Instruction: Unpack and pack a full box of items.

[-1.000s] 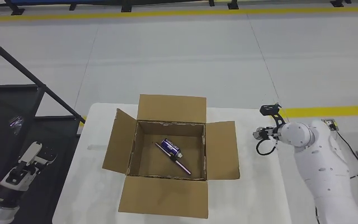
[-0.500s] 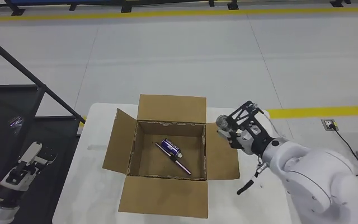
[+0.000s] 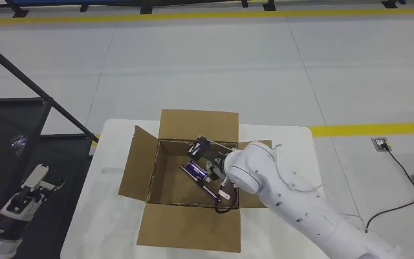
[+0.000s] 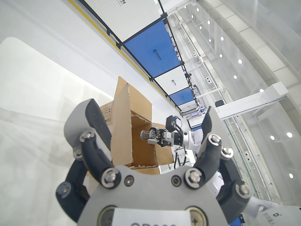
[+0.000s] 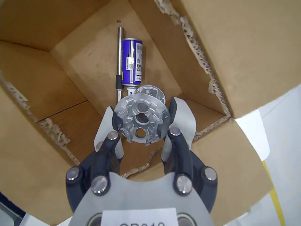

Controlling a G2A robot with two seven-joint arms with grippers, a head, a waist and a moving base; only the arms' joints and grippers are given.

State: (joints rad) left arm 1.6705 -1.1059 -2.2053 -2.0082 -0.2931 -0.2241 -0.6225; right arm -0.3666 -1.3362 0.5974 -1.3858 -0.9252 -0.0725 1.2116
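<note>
Firmly in the right gripper's (image 5: pixel 143 111) grasp — metal hub (image 5: pixel 130 106), over the open box (image 5: pixel 200 24).

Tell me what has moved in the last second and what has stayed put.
The right gripper swung in from the right side of the table, across a flap of the box, and now hangs over the box's inside above the blue can and rod, shut on the metal part. Box, can and rod unmoved; the left gripper kept its place beside the table, open.

1 each: box (image 5: pixel 200 24), can (image 5: pixel 132 62), rod (image 5: pixel 120 48), hub (image 5: pixel 141 121)
</note>
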